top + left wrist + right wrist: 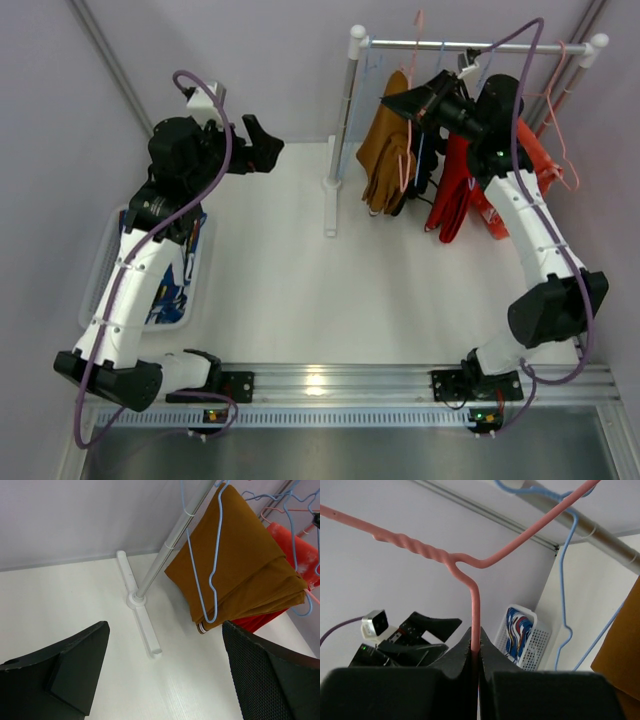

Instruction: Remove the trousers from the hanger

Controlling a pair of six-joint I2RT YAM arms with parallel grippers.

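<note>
white mesh basket (544, 635) at the table's (280, 290) left edge, white clothes rack (345, 110) farther back

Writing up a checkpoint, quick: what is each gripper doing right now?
The left gripper is open and holds nothing.
The right gripper is shut on the pink hanger, pinching its wire.

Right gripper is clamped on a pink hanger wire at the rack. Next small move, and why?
Probably lift the pink hanger so its hook clears the rail: the right gripper is shut on its wire below the twisted neck; the left gripper is open, away from it.
</note>
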